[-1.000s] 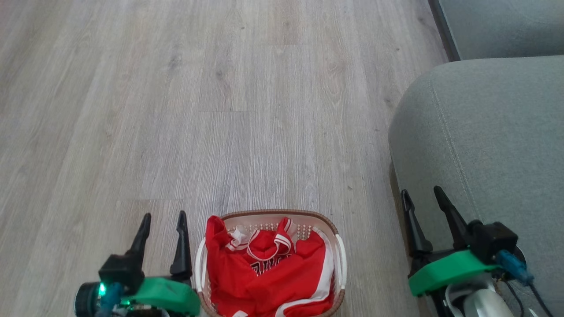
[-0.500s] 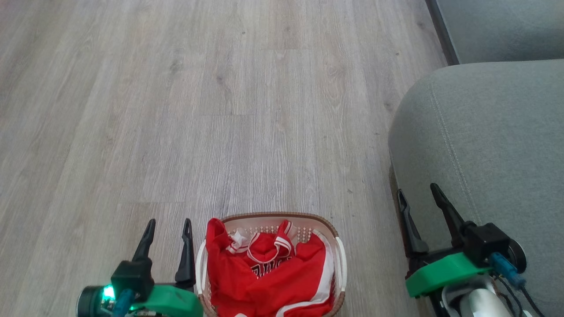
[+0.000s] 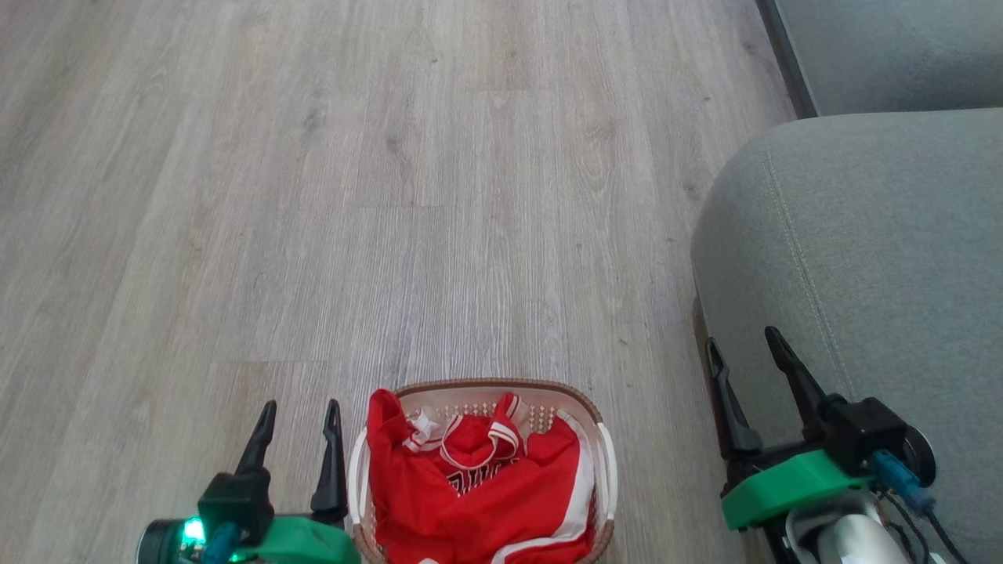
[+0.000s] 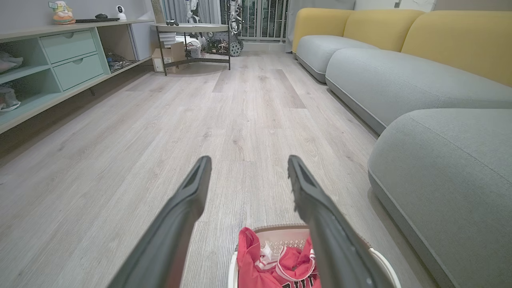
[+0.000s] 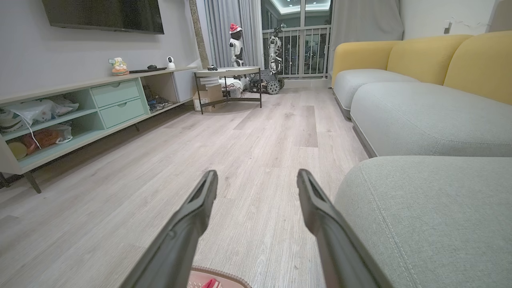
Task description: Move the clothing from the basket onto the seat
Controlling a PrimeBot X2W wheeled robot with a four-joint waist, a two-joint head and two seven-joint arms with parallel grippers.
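The red clothing (image 3: 478,486) with white trim lies heaped in the cream basket (image 3: 603,462) on the floor at the bottom middle of the head view. The same clothing (image 4: 276,264) and basket (image 4: 276,234) sit at the bottom of the left wrist view. My left gripper (image 3: 300,411) stands open just left of the basket, holding nothing. Over the near edge of the grey-green seat (image 3: 870,243), to the basket's right, my right gripper (image 3: 744,341) is open and empty. In the wrist views the left gripper (image 4: 246,160) and the right gripper (image 5: 256,174) both point along the floor.
Pale wood floor (image 3: 392,196) stretches ahead. More grey sofa cushions (image 4: 396,76) with yellow backs (image 4: 456,40) line the right side. A mint-green low cabinet (image 5: 80,116) runs along the left wall, and a small round table (image 5: 228,80) stands at the far end.
The head view has shifted slightly, so basket and seat sit a little lower. My left gripper drew back a bit toward the bottom edge. Both grippers stay open.
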